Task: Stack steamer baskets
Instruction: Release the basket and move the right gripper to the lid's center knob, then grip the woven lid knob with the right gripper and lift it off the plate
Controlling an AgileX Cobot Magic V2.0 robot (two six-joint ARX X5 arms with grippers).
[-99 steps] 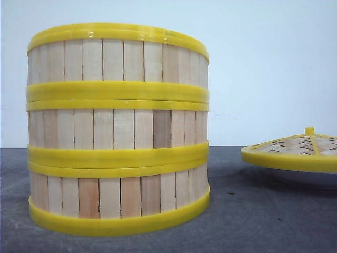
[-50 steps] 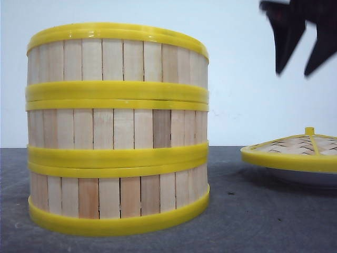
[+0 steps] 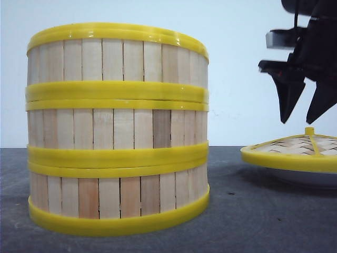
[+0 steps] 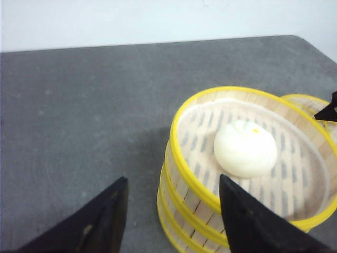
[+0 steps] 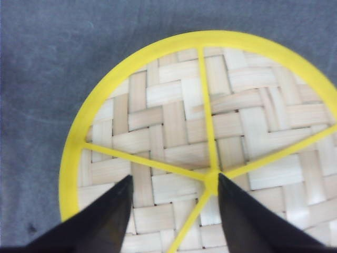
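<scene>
Three steamer baskets (image 3: 118, 126) stand stacked in one column on the left of the front view, slat walls between yellow rims. The left wrist view looks down into the top basket (image 4: 253, 158), where a white bun (image 4: 245, 148) lies. My left gripper (image 4: 172, 182) is open above the stack's near edge and holds nothing. My right gripper (image 3: 304, 117) is open above the woven lid (image 3: 295, 153), and its fingertips hang just over the lid's top. In the right wrist view the right gripper (image 5: 174, 182) has the lid's yellow knob (image 5: 211, 182) close against one finger.
The domed lid (image 5: 210, 132) rests on a white plate (image 3: 308, 178) at the right. Dark grey tabletop (image 3: 253, 216) lies between stack and lid. A white wall stands behind.
The right gripper came into the front view from the top right and has dropped towards the lid. The basket stack and the lid have not moved.
</scene>
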